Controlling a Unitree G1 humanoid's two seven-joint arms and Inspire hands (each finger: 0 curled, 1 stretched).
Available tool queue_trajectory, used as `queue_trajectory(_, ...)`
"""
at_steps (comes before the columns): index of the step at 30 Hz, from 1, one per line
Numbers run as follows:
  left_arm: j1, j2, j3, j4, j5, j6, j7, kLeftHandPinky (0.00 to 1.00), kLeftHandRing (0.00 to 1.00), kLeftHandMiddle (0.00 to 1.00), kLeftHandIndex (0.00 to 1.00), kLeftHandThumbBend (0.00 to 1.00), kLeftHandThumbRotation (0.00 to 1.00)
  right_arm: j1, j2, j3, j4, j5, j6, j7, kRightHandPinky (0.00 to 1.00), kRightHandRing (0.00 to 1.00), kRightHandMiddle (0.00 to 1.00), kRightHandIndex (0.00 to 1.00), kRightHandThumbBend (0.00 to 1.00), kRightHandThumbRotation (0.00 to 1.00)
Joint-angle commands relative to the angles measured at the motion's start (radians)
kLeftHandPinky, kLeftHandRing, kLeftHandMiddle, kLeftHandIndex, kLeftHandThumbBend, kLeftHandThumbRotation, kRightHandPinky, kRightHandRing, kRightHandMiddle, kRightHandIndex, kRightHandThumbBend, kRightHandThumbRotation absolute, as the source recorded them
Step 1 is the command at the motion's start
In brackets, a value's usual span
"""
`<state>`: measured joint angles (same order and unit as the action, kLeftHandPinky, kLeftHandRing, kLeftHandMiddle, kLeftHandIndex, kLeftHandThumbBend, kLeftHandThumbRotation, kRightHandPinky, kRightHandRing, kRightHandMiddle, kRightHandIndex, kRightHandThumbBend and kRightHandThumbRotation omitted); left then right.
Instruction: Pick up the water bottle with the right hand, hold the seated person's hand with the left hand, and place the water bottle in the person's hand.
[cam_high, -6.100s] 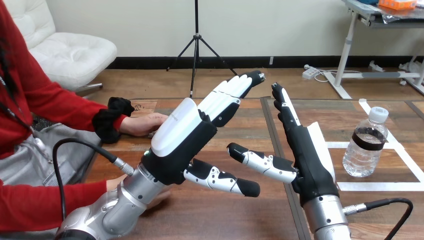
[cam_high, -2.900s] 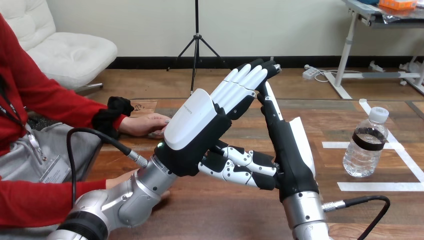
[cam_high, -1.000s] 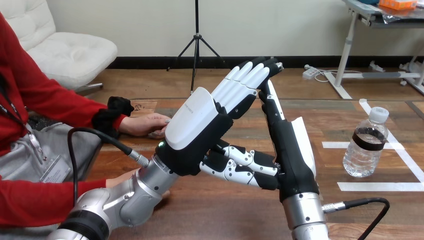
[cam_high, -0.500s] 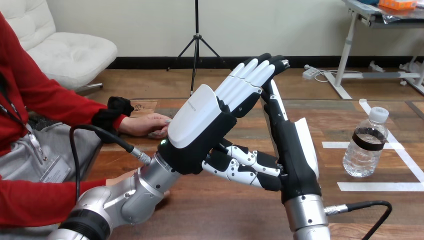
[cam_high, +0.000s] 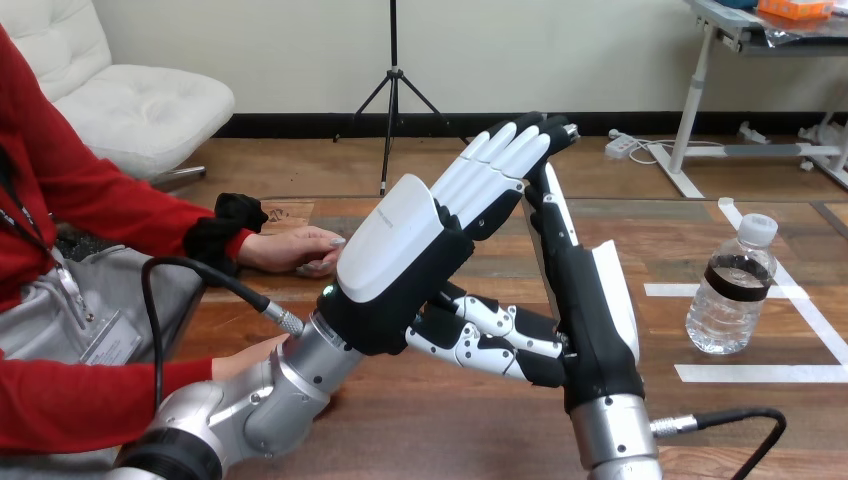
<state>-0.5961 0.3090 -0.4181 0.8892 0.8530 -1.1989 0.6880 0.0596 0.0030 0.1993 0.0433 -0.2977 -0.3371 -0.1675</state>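
A clear water bottle (cam_high: 730, 288) with a white cap and dark label stands upright on the table at the right, apart from both hands. My left hand (cam_high: 405, 258) is raised in the middle, fingers straight, its white back toward the camera. My right hand (cam_high: 585, 290) stands edge-on just right of it, fingers straight and pointing up. The fingertips of both meet at the top and the thumbs overlap low between them. The person's hand (cam_high: 292, 249) lies flat on the table at the left, beyond my left arm. A second hand of the person (cam_high: 240, 357) shows low behind my left forearm.
White tape lines (cam_high: 760, 372) mark a square on the wooden table (cam_high: 440, 420) around the bottle. A dark seam runs down the table behind my right hand. The person's red sleeves come in from the left edge.
Over six seconds my two hands came together from apart until their fingertips met. In the last second both drifted slightly to the right. The bottle and the person's hand have stayed put.
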Motion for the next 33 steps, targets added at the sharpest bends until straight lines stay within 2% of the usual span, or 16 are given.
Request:
queue_trajectory(1,-0.021,-0.014,0.009,-0.021,-0.056,-0.024,-0.033,1.0,1.0,1.0,1.0,1.0,0.74,-0.018,0.022,0.017,-0.048,-0.002,-0.012,0.0,1.0,1.0,1.0,1.0,1.0,0.39)
queue_trajectory(9,-0.011,-0.021,0.014,-0.029,-0.074,-0.022,-0.062,1.0,1.0,1.0,1.0,1.0,0.73,-0.024,0.026,0.015,-0.05,-0.006,0.0,-0.006,1.0,1.0,1.0,1.0,1.0,0.39)
queue_trajectory(12,-0.008,-0.02,0.016,-0.044,-0.056,-0.003,-0.048,1.0,1.0,1.0,1.0,1.0,0.73,-0.026,0.031,0.015,-0.059,-0.013,0.015,-0.009,1.0,1.0,1.0,1.0,1.0,0.38)
queue_trajectory(21,-0.012,-0.017,0.018,-0.034,-0.063,-0.01,-0.047,1.0,1.0,1.0,1.0,1.0,0.72,-0.03,0.035,0.022,-0.03,0.001,-0.025,-0.017,1.0,1.0,1.0,1.0,1.0,0.4)
queue_trajectory(33,0.002,-0.009,0.019,-0.034,-0.073,-0.014,-0.065,1.0,1.0,1.0,1.0,1.0,0.72,-0.051,0.037,0.021,0.006,-0.016,-0.028,-0.032,1.0,1.0,1.0,1.0,1.0,0.42)
